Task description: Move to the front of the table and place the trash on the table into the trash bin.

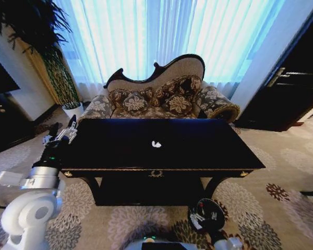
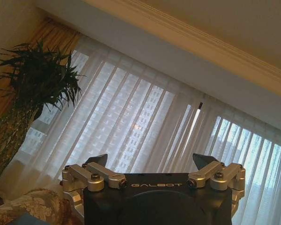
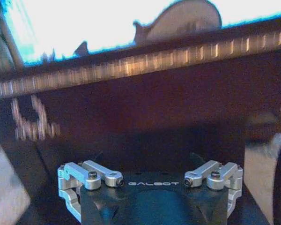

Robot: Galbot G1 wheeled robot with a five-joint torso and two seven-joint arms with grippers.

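Paper wad [image 1: 156, 144], crumpled and white, lies mid-surface on the dark table [image 1: 208, 156], well apart from the spread fingers of the left gripper [image 1: 68, 133] raised beside the table's end. It looks light and soft, so pinch across its bulk. Right gripper [image 3: 150, 161], fingers spread, faces the table's front rail.

Head camera looks down over the table [image 1: 198, 151]; left wrist camera faces the curtains [image 2: 145, 122] beyond its fingertips; right wrist camera sits close under the table's front rail [image 3: 131, 65].
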